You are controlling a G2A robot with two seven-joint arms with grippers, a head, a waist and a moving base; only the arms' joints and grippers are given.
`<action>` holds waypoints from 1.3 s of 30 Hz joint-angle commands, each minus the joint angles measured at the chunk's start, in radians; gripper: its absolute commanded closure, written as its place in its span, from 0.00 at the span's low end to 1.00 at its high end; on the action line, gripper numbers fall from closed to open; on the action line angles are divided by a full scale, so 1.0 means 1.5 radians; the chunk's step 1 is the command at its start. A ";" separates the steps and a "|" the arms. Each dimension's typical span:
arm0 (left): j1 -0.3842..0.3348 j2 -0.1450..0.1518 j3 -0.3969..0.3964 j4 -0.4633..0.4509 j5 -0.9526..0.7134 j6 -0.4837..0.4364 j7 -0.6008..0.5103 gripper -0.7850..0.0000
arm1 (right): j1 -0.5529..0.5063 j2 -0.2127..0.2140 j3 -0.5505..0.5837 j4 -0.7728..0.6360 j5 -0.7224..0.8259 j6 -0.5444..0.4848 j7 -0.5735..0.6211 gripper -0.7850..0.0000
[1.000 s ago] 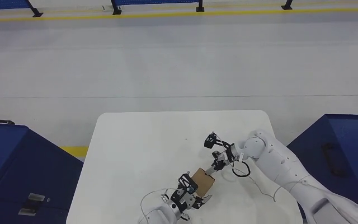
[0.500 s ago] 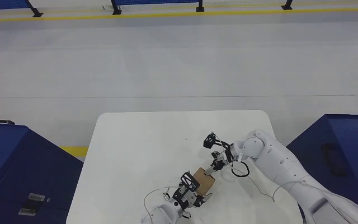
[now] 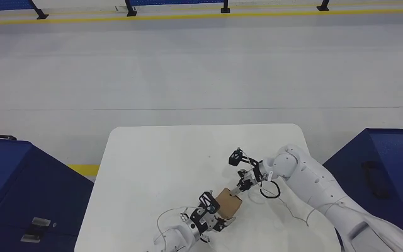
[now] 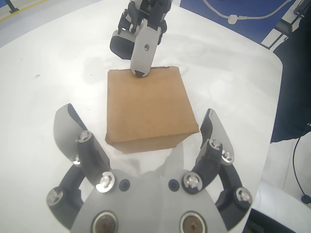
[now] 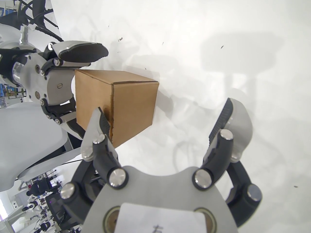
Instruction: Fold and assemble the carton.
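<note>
Top view: a small brown cardboard carton stands on a white table, with one robot hand at each end of it. The left hand sits at the end of the carton nearest the robot, and the right hand sits at the opposite end. In the left wrist view the carton is a closed, plain brown box with its flaps folded shut, so nothing of its inside can be seen; a narrow slot runs along its far top edge. The left hand is spread wide, one finger on each side of the carton's near end and both apart from the cardboard. The right hand comes down on the carton's far edge, one fingertip touching the top there. In the right wrist view the right hand is also spread: one finger rests against the carton at a vertical corner seam, the other stands well apart from the carton over bare table. The left hand brackets the carton's near end, one finger just above it. A white label on the right wrist carries a dark mark cut off by the edge, too partial to read.
</note>
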 commanded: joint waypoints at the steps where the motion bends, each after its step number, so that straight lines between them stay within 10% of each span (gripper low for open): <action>1: -0.004 -0.001 0.002 0.013 -0.005 -0.005 0.006 0.00 | 0.001 -0.001 -0.001 0.001 0.000 -0.001 0.000 0.00; 39: -0.034 -0.024 0.031 0.070 -0.027 0.012 0.011 0.00 | -0.041 0.018 0.049 -0.021 -0.028 -0.044 -0.112 0.00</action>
